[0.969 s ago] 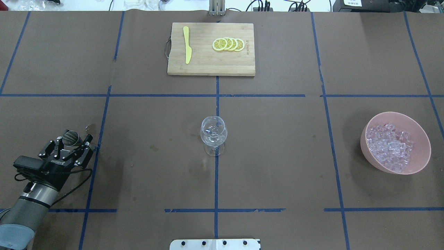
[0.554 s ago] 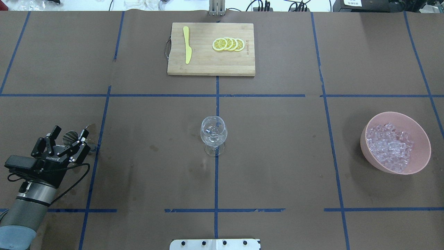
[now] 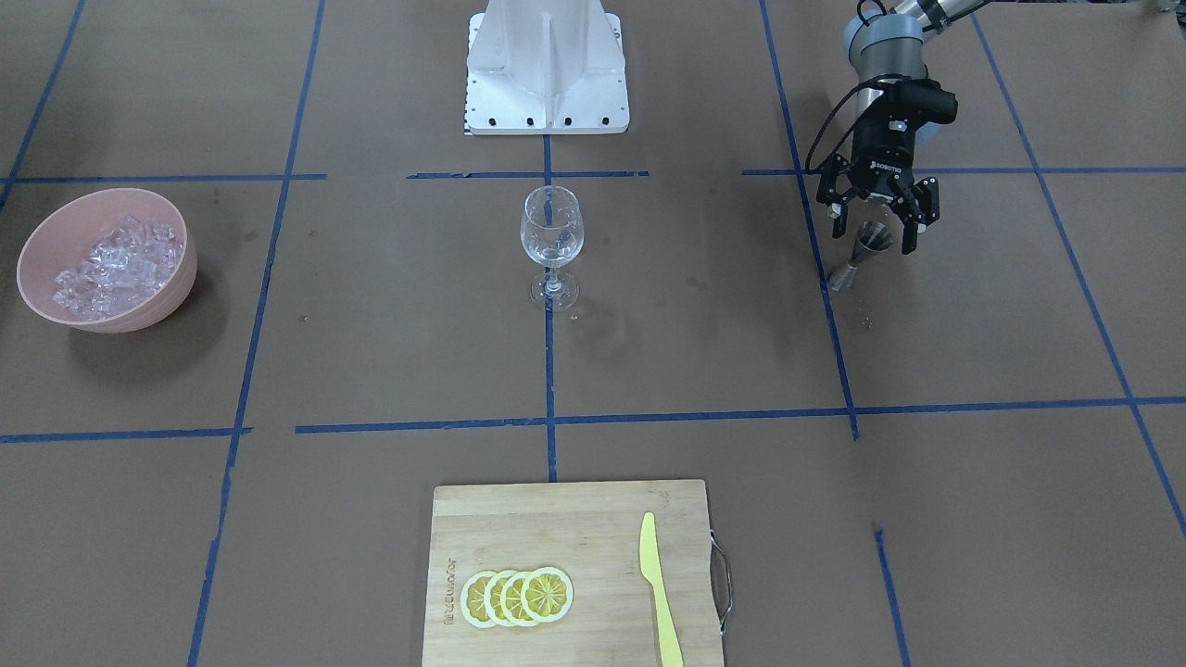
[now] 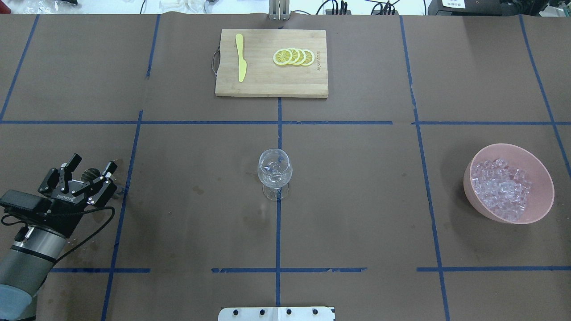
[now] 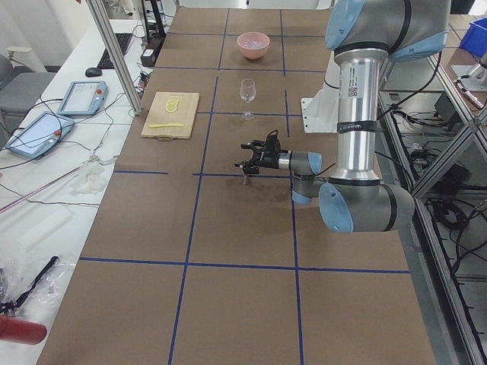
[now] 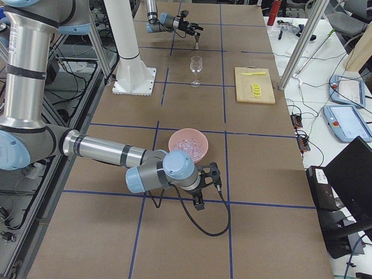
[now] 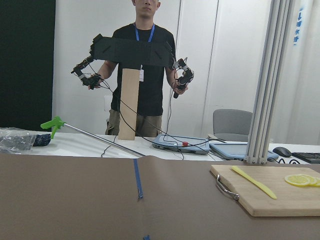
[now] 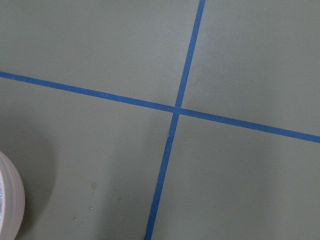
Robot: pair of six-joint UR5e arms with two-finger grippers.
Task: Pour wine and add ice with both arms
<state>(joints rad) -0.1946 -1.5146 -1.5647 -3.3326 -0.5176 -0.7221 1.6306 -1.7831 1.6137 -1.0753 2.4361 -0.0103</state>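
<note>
White "ROBOTIQ" lettering is read on the left gripper, jaws spread wide near a steel jigger; how the jaws of the right gripper stand cannot be told.

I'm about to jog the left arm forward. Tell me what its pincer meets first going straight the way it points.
Most likely nothing on the table: the metal jigger stands below the fingertips of the open left pincer, not between them. Depth is unclear. Past it, the way looks free.

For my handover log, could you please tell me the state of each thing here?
Left pincer: open, near the measuring cup.
Right pincer: cannot tell.
Measuring cup: standing, not gripped.
Wine glass: upright.
Bowl: full of ice.
Lemon slices: overlapping on board.
Knife: flat on board.
</note>
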